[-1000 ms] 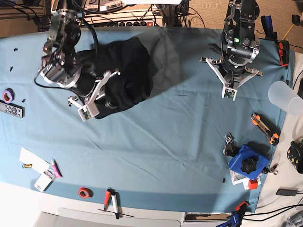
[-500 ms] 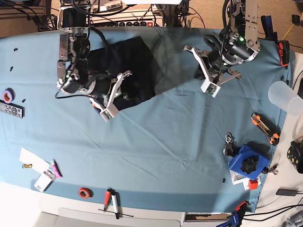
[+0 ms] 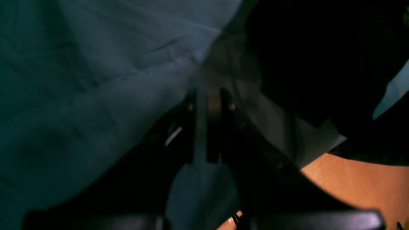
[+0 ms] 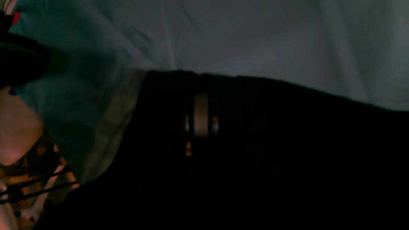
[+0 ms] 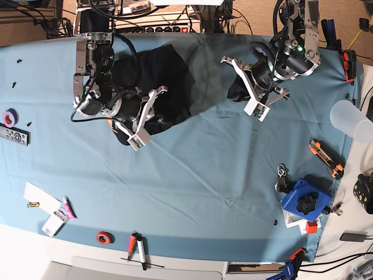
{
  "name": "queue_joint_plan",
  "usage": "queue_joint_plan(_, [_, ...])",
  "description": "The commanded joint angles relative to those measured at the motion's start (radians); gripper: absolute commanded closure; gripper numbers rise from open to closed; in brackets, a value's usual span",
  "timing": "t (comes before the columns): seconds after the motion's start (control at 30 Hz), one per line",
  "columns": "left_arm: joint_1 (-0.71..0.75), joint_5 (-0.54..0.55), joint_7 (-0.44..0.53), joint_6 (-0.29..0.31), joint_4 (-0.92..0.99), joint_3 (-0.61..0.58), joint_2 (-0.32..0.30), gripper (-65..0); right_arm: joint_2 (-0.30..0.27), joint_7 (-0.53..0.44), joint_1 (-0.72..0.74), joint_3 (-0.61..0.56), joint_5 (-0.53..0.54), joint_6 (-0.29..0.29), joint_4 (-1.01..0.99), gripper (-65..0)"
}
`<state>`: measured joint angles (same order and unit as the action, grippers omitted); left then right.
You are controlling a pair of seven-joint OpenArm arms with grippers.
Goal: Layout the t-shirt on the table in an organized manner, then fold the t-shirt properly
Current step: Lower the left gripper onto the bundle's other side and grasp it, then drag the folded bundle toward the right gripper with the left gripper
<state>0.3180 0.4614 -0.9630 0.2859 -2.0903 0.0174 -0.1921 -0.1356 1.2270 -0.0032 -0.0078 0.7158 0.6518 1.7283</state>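
Now the left tool (image 5: 239, 87) is swinging in toward the shirt (image 5: 166, 76); its opening unclear. Right tool (image 5: 125, 116) is staying clamped on bunched fabric, the desk (image 5: 204, 169) layout not begun.

From my seat I see many small things along the borders. At nine o'clock lie a purple tape roll (image 5: 10, 118) and a grey remote (image 5: 14, 136) just beside it. Toward seven o'clock there are a white paper (image 5: 39, 197), a pink marker (image 5: 69, 208), a red tape ring (image 5: 105, 237) and a red-handled screwdriver (image 5: 135, 244). At three o'clock stands a clear plastic cup (image 5: 351, 119). Below it rests an orange cutter (image 5: 325, 158). At four o'clock I see a blue block (image 5: 305, 201) with a black knob (image 5: 305, 205).
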Motion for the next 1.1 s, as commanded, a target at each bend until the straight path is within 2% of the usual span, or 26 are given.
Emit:
queue_joint_plan(0.0, [-0.005,0.015,0.021,0.004,-0.019,0.003,-0.002,-8.1,-0.006,-0.010,0.017,0.020,0.052,0.002,0.045,0.0])
queue_joint_plan(0.2, [-0.005,0.094,0.023,0.011,-0.019,-0.029,-0.002,-8.9,-0.006,0.080,0.016,0.188,0.088,0.002,0.212,0.0])
queue_joint_plan(0.3, [-0.005,0.089,0.068,0.079,-0.019,-0.090,-0.002,-17.5,-0.008,0.091,0.016,0.306,0.087,0.002,0.235,0.0])
queue_joint_plan(0.4, [-0.005,0.053,0.129,0.077,-0.019,-0.165,-0.001,-27.0,-0.013,0.104,0.017,0.420,0.069,0.002,0.235,0.0])
queue_joint_plan(0.5, [-0.005,-0.003,0.150,0.066,-0.019,-0.231,0.032,-29.5,-0.015,0.132,0.016,0.530,0.069,0.003,0.235,0.0])
queue_joint_plan(0.53, [-0.005,-0.005,0.152,0.042,-0.019,-0.252,0.047,-29.6,-0.018,0.137,0.014,0.561,0.069,0.007,0.235,0.0])
queue_joint_plan(0.57, [-0.005,-0.005,0.153,0.016,-0.019,-0.272,0.062,-30.6,-0.027,0.138,0.009,0.586,0.069,0.012,0.235,-3.1])
queue_joint_plan(0.63, [-0.005,-0.049,0.152,-0.037,-0.019,-0.310,0.093,-34.8,-0.051,0.136,-0.008,0.614,0.068,0.029,0.235,-12.4])
queue_joint_plan(0.7, [-0.005,-0.134,0.154,-0.135,-0.019,-0.340,0.119,-37.0,-0.079,0.126,-0.034,0.618,0.061,0.033,0.235,-22.0])
queue_joint_plan(0.73, [-0.005,-0.156,0.161,-0.186,-0.019,-0.349,0.127,-37.0,-0.088,0.121,-0.047,0.616,0.045,0.033,0.235,-24.5])
queue_joint_plan(0.8, [-0.005,-0.163,0.164,-0.254,-0.019,-0.354,0.138,-37.0,-0.098,0.102,-0.067,0.616,-0.003,0.032,0.235,-25.0])
queue_joint_plan(0.9, [-0.004,-0.169,0.164,-0.318,-0.007,-0.354,0.161,-37.0,-0.097,0.098,-0.082,0.617,-0.036,0.017,0.235,-25.0])
queue_joint_plan(1.0, [-0.005,-0.168,0.171,-0.332,0.051,-0.354,0.193,-37.0,-0.097,0.100,-0.083,0.617,-0.036,0.002,0.235,-25.0])
queue_joint_plan(1.07, [-0.005,-0.122,0.171,-0.335,0.103,-0.354,0.214,-37.0,-0.097,0.099,-0.082,0.616,-0.036,0.002,0.235,-25.0])
